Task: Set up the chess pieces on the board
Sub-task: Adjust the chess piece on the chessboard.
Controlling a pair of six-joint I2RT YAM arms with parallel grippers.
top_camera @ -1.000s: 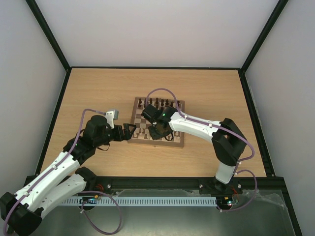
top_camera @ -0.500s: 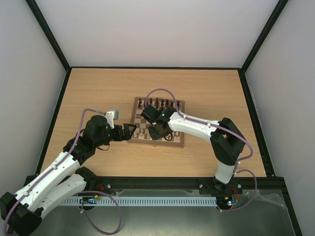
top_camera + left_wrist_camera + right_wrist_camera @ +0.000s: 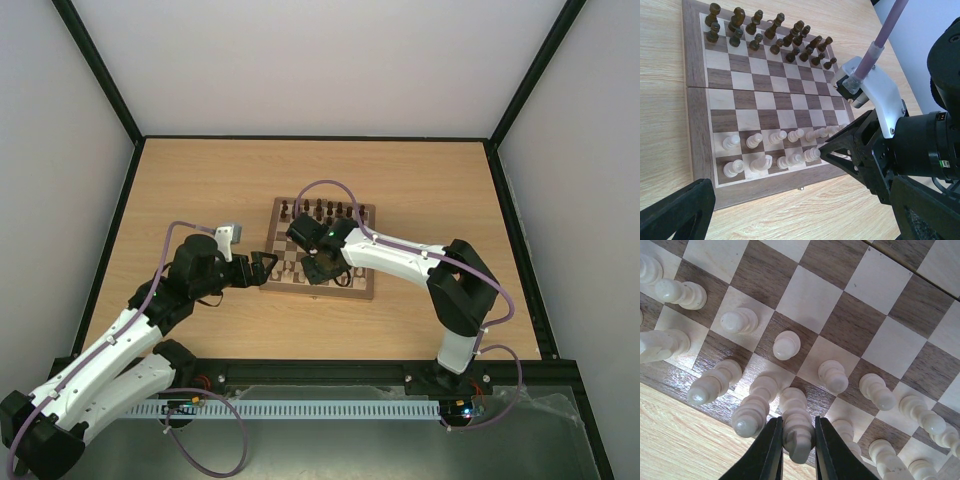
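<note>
The board lies mid-table, and its brown border shows in the left wrist view. Pale beige chess pieces stand in two rows on its near side. My right gripper is low over the near row, shut on a tall pale piece that is upright between its black fingers, over a dark square of the front row. I cannot tell whether the piece's base touches the board. My left gripper is open and empty at the board's near left edge, with wide-spread fingers.
Dark brown pieces fill two rows on the board's far side. Another pale piece stands tight against the held one on its left, and more pale pieces crowd around. My right arm's gripper body hangs over the board's middle.
</note>
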